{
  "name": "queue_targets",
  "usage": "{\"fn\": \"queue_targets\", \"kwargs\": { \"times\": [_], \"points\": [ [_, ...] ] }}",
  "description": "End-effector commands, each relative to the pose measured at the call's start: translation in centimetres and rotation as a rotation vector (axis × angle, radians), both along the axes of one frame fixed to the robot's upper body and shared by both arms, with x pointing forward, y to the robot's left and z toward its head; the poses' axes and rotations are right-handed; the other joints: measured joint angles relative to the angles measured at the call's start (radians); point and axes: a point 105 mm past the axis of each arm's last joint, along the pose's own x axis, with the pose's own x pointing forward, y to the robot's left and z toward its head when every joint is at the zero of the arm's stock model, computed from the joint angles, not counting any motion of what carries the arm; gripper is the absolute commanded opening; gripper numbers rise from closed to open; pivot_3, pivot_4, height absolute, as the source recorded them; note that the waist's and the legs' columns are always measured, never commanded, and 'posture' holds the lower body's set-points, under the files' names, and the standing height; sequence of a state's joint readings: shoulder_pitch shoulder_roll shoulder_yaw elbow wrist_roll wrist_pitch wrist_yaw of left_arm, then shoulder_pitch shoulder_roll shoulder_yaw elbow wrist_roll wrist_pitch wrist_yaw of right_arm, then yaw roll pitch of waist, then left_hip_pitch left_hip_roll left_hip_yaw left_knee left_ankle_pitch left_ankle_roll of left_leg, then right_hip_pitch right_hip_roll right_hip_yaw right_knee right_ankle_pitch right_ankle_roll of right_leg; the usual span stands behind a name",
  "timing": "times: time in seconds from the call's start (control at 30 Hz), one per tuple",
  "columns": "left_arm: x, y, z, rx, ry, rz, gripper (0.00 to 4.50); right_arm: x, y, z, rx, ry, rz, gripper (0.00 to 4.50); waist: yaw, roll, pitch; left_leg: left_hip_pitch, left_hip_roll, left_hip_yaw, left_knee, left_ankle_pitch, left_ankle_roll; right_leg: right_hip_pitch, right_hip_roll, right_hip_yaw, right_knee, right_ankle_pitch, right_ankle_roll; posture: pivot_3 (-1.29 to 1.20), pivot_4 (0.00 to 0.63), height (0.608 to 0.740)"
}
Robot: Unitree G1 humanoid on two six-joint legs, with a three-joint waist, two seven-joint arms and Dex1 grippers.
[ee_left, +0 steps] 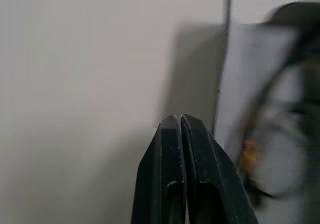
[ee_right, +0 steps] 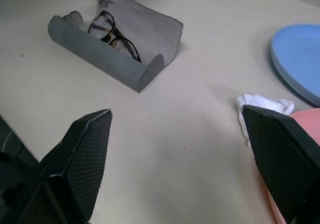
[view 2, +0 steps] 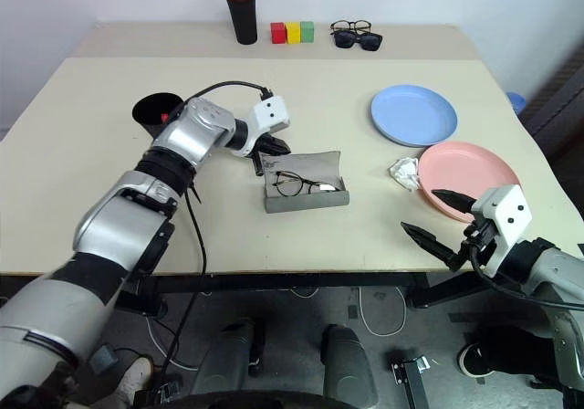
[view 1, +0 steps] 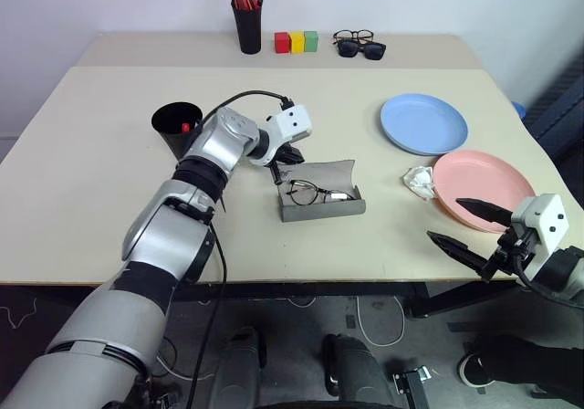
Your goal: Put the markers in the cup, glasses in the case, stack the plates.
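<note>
The grey case (view 1: 321,204) lies open in the middle of the table, and the thin black glasses (view 1: 315,192) rest inside it. My left gripper (view 1: 285,170) is shut and empty, pointing down just beside the raised lid's left end; the wrist view shows its fingertips (ee_left: 172,129) pressed together. At the left stands the black cup (view 1: 176,128) with a red marker (view 1: 186,127) showing inside. The blue plate (view 1: 423,123) and the pink plate (view 1: 482,188) lie side by side on the right. My right gripper (view 1: 443,219) hangs open over the front edge beside the pink plate.
A crumpled white paper (view 1: 419,181) lies between the case and the pink plate. Along the back stand a black pen holder (view 1: 248,26), three coloured blocks (view 1: 297,41), dark sunglasses (view 1: 362,50) and a black-framed pair (view 1: 353,36).
</note>
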State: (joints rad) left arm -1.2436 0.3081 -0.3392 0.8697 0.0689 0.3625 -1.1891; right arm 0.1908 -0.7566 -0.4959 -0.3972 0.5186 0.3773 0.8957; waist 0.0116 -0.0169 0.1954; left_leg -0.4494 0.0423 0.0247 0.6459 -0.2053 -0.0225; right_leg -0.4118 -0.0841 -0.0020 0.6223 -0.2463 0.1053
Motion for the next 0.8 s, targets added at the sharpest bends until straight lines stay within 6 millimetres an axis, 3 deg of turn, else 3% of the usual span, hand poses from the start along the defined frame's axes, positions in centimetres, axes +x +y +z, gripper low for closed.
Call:
{"fn": "queue_targets", "kwargs": {
  "times": [0.03,0.23,0.33,0.57,0.8],
  "points": [
    [-2.3,-1.1,2.1,-0.089,0.083,-0.088,0.06,0.0,0.1,1.0,-0.01,-0.047,0.0,4.24,0.0,0.0,0.0,0.0,0.0,0.0,0.0,0.0,0.0,0.0,0.0,0.0,0.0,0.0,0.0,0.0,0.15,0.74],
    [-5.6,-1.8,-0.2,-0.045,0.162,-0.153,0.06,0.3,-0.2,0.5,-0.015,-0.023,-0.019,4.24,0.001,0.0,0.0,0.002,0.0,-0.001,0.001,0.0,0.0,0.002,0.0,0.0,0.001,0.0,0.0,0.0,0.15,0.74],
    [-5.4,-2.7,0.9,-0.144,0.123,-0.119,0.06,0.3,-0.2,0.5,-0.013,-0.024,-0.024,4.24,0.002,0.0,0.0,0.003,0.0,-0.001,0.002,0.0,0.0,0.002,0.0,0.0,0.004,0.0,0.0,0.0,0.15,0.74],
    [-1.2,-2.0,3.6,-0.157,-0.168,0.059,0.06,0.6,0.0,0.3,-0.001,-0.018,-0.017,4.24,0.0,0.0,0.0,0.006,0.0,-0.001,0.004,0.0,0.0,0.003,0.0,0.0,0.006,0.0,0.0,0.0,0.15,0.74],
    [2.3,-0.5,1.9,0.072,-0.371,0.17,0.06,0.8,0.3,0.2,0.002,-0.021,-0.008,4.24,0.001,0.0,0.0,0.005,0.0,-0.001,0.003,0.0,0.0,0.003,0.0,0.0,0.006,0.0,0.0,0.0,0.15,0.74]
  ]
}}
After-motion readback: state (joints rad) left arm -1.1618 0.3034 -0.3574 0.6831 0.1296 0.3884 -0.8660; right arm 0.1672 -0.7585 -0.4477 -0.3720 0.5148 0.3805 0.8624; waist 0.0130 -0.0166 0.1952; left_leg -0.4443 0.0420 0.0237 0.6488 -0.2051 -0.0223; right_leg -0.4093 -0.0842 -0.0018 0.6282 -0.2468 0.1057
